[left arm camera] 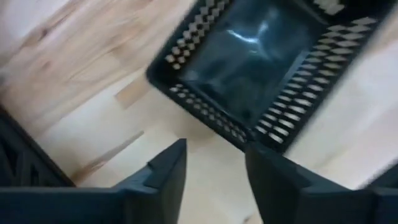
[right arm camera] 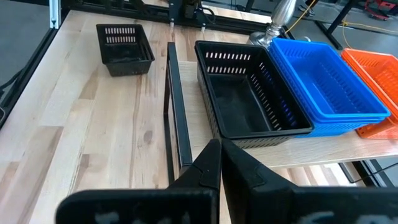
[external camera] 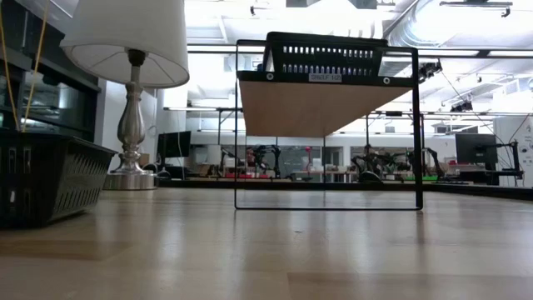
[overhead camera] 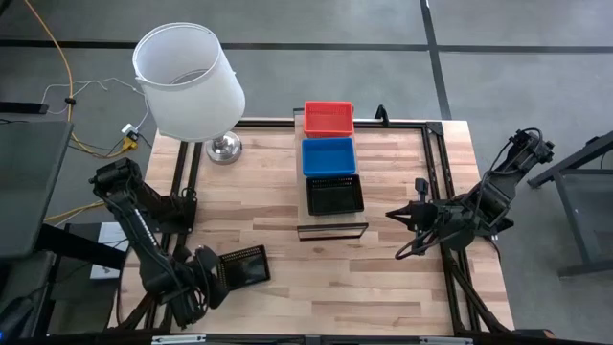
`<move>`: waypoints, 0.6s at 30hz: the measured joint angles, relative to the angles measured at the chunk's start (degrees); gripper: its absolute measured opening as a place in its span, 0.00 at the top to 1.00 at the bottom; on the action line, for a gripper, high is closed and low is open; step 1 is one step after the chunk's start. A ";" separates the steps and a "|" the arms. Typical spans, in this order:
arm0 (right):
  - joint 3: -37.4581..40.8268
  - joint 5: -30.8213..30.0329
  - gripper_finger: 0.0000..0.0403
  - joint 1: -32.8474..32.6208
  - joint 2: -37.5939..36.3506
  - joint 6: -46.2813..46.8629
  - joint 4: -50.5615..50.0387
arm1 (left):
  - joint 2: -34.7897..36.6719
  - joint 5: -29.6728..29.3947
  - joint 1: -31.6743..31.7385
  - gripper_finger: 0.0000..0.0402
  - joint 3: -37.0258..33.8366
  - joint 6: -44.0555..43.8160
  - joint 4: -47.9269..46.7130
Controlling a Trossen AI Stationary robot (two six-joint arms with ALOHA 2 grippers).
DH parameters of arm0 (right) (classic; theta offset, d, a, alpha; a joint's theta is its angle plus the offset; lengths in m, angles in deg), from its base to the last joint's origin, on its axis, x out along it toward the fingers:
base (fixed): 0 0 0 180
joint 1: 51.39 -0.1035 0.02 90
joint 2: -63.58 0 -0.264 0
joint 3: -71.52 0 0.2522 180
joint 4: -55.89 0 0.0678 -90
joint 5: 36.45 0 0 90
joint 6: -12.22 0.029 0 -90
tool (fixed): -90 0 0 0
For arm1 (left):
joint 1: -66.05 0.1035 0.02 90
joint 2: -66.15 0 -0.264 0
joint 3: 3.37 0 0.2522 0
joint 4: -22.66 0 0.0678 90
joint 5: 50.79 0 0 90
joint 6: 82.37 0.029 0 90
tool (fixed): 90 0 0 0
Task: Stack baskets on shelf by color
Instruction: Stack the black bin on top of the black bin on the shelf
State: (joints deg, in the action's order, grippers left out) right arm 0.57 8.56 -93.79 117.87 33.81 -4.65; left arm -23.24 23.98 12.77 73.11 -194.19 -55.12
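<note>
Left wrist view: black basket point(left arm camera: 255, 68) lies just beyond released left fingers point(left arm camera: 166, 171).

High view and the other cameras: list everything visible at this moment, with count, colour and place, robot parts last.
red baskets: two nested, red, far end of the shelf
blue baskets: two nested, blue, middle of the shelf
black basket on shelf: one visible, black, near end of the shelf
loose black basket: one, black, on the table in front of the left end effector
shelf: one, light wood on a dark frame, mid-table
lamp: one, white shade, silver base, far-left of the table
table: one, light butcher-block
left end effector: dark, open, just short of the loose black basket
right end effector: dark, shut, right of the shelf, holding nothing
</note>
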 joint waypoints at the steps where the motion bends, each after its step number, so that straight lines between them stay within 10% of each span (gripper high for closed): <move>1: 0.00 0.02 1.00 0.01 0.01 0.00 -0.14 | 0.01 0.23 0.00 0.61 -0.90 -1.81 0.36; 18: 0.00 -1.53 1.00 0.01 -0.01 0.46 -0.44 | -0.18 -5.11 0.45 0.47 -6.17 -18.86 3.28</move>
State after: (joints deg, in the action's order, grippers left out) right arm 0.57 7.03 -93.78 117.86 34.27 -5.08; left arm -23.42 18.87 13.22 66.94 -213.05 -51.85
